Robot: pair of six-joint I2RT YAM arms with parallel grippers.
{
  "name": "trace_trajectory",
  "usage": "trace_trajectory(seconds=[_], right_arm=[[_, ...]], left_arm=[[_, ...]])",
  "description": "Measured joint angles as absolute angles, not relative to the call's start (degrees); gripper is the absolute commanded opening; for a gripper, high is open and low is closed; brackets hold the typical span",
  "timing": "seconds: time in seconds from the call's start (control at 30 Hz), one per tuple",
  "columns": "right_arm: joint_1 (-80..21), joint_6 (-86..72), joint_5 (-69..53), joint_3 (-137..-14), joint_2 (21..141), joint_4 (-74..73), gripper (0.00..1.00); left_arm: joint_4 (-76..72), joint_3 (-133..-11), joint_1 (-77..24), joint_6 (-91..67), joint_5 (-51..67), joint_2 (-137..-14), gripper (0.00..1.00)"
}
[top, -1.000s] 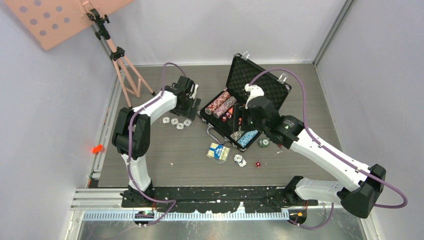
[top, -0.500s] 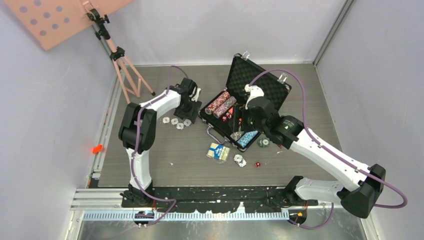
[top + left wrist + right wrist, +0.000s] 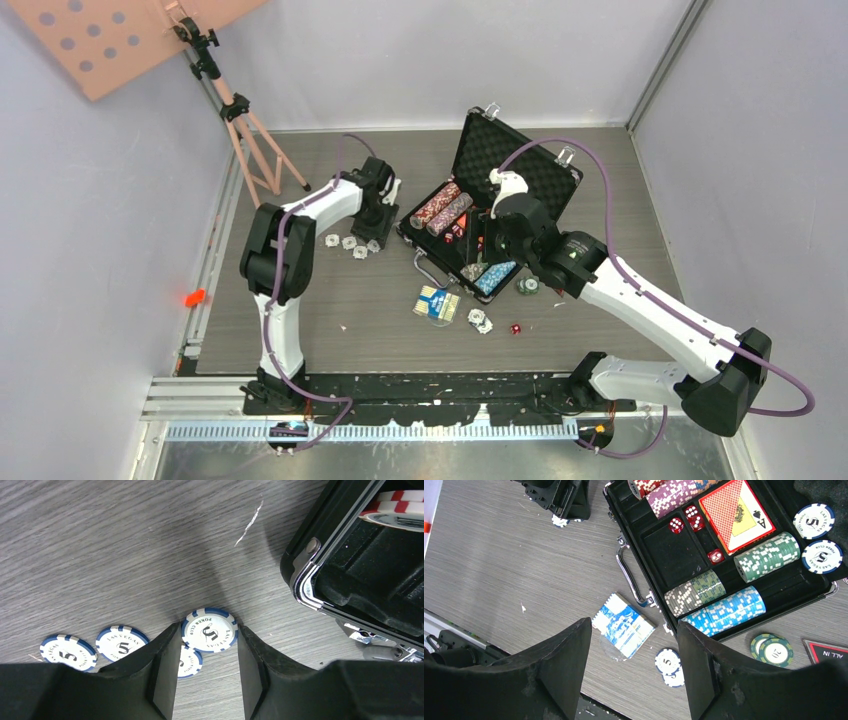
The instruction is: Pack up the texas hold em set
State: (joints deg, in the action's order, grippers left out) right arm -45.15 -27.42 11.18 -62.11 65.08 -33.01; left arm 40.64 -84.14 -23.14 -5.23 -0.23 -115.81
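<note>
Dropped left jaws to tabletop [image 3: 100, 540], narrowing them about chip [image 3: 210, 629] left of case [image 3: 360, 575], pickup likely next; right jaws wide, empty.

— What's lying on the desk [image 3: 340, 300]?
— An open black case [image 3: 480, 150] toward the back, with blue-and-white chips [image 3: 350, 243] in a row to its left. In front: a blue-labelled pack of thin pale sticks, two loose chips [image 3: 481, 321], a red die [image 3: 516, 328], green chips [image 3: 528, 286].
— Anything else?
— A pink tripod [image 3: 255, 150], far-left corner.
</note>
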Motion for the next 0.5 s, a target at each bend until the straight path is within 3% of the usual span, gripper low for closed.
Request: trace_trajectory(seconds=[0.5], right_arm=[[-45.15,-27.64,11.2,-61.43,65.08,-33.06,0.7]], left_arm=[[40.58,-81.1,-23.9,-6.02,0.32,-109.34,0.38]])
